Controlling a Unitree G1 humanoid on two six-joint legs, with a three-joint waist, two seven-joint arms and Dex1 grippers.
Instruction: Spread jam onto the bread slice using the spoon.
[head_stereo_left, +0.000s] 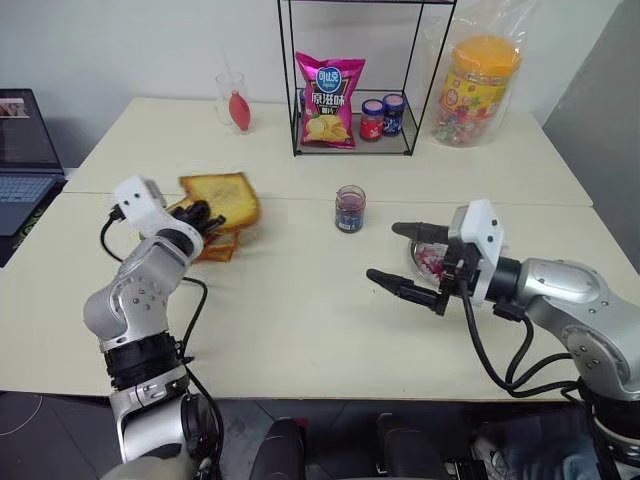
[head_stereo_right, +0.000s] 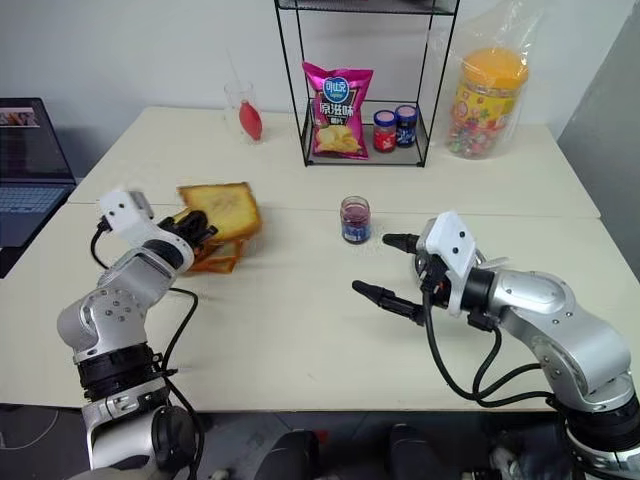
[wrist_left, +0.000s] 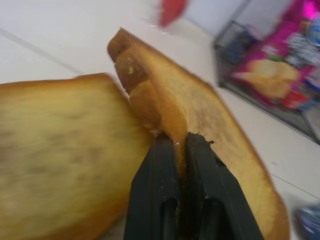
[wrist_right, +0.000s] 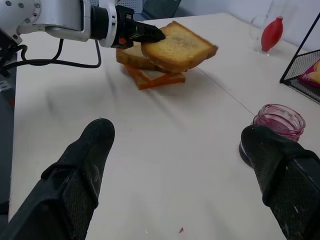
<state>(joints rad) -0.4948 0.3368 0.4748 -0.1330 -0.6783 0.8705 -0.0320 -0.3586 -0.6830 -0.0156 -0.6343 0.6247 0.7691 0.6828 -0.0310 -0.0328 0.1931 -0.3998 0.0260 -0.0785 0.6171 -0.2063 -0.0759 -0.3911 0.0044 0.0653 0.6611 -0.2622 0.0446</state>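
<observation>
From the head camera, the left gripper (head_stereo_left: 200, 212) is squeezed shut on the edge of the bread slice (head_stereo_left: 225, 196) and holds it up in the air, just above the stack of toast (head_stereo_left: 215, 246) on the table (head_stereo_left: 300, 320). The right gripper (head_stereo_left: 400, 258) hangs above the table with its two black fingers spread wide and nothing between them. A small glass jar (head_stereo_left: 350, 208) with dark jam (head_stereo_left: 350, 212) in it stands near the middle of the table, between the two arms. Behind the right gripper sits a round metal dish (head_stereo_left: 428, 262) with red smears. Farther back is a wire rack (head_stereo_left: 355, 100) with a pink chip bag (head_stereo_left: 329, 100). The left wrist camera shows the black fingers (wrist_left: 157, 200) pinching the crust of the bread, with another toast slice (wrist_left: 55, 150) below. The right wrist camera shows the open fingers (wrist_right: 85, 165), the jar beside one of them, and the bread held up by the other arm across the table.
</observation>
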